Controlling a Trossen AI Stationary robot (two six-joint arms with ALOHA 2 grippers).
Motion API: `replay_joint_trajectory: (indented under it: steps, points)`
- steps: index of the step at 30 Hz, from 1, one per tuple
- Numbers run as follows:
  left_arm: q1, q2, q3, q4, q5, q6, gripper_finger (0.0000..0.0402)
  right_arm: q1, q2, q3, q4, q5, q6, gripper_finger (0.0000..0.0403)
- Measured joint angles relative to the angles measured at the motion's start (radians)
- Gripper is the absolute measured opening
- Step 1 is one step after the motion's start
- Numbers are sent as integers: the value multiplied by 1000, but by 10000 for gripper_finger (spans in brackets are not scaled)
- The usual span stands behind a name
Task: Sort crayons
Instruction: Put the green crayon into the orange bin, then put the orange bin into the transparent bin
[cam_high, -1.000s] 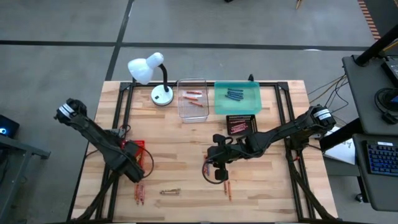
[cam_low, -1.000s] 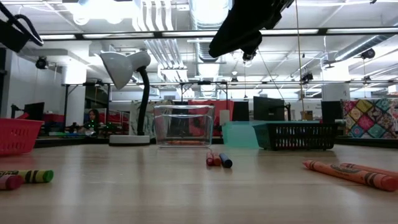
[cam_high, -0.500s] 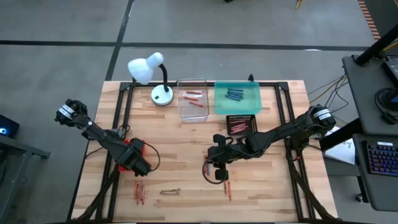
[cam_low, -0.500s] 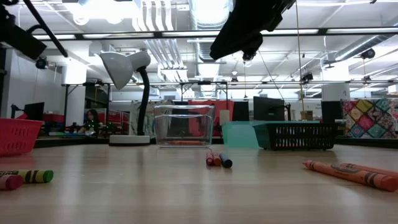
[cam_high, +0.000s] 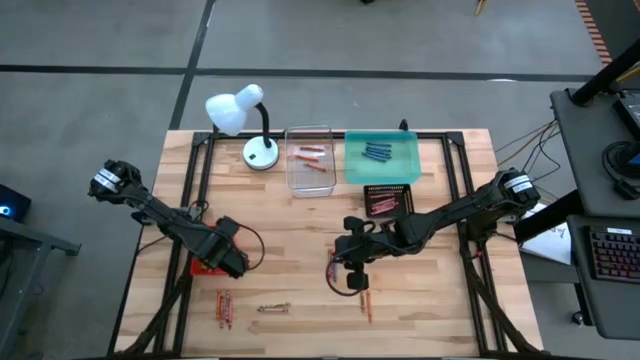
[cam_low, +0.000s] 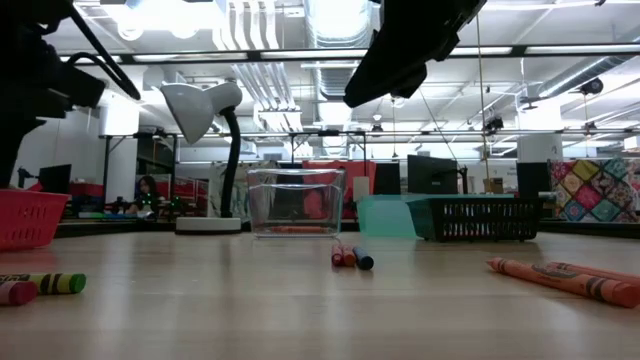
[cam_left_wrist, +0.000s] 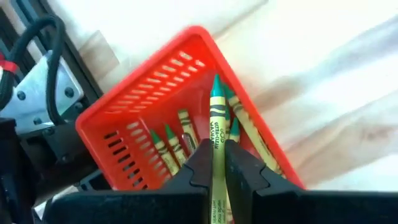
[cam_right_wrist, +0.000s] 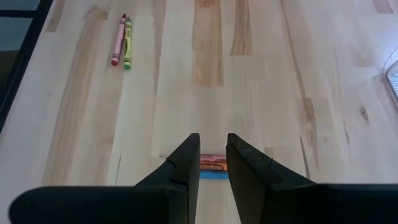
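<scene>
Nearest the front edge of the pale wooden slatted table (cam_high: 300, 250) we saw loose wax crayons: a red pair lying side by side (cam_high: 225, 308) at the front left, a yellowish one (cam_high: 273, 308) just to their right, and two orange sticks (cam_high: 366, 302) further right, which the low view showed as long orange crayons (cam_low: 560, 279) on the tabletop. Just behind these, the left gripper (cam_left_wrist: 214, 163) hung over the red slotted plastic basket (cam_left_wrist: 140, 93), its two dark fingers (cam_left_wrist: 194, 165) pinched tight on a yellow-green crayon (cam_left_wrist: 216, 134) held roughly level above the basket, where several more yellow-green crayons (cam_left_wrist: 171, 142) already lay. At about the same depth, near the table's middle, the right gripper (cam_right_wrist: 213, 163) hovered above the wood with its fingers (cam_right_wrist: 185, 163) a narrow gap apart and nothing between them; directly below it lay a red, an orange and a blue crayon (cam_right_wrist: 213, 169) close together, seen end-on in the low view (cam_low: 352, 257). Beyond, a black mesh tray (cam_high: 388, 199) sat right of centre. Along the far edge stood a clear plastic box (cam_high: 309, 160) holding orange crayons (cam_high: 311, 153), a teal tray (cam_high: 382, 158) beside it holding blue crayons (cam_high: 376, 152), and a white gooseneck desk lamp (cam_high: 240, 112) at the far left.
</scene>
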Motion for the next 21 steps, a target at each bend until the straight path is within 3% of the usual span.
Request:
replay_joint_trajectory:
  steps: [14,21]
  points:
    - [0,0,-3,-4,-12,-23,63,0,0,0,46,0,-15,68]
    - [-1,0,40,-12,-44,69,82,0,0,0,46,0,25,68]
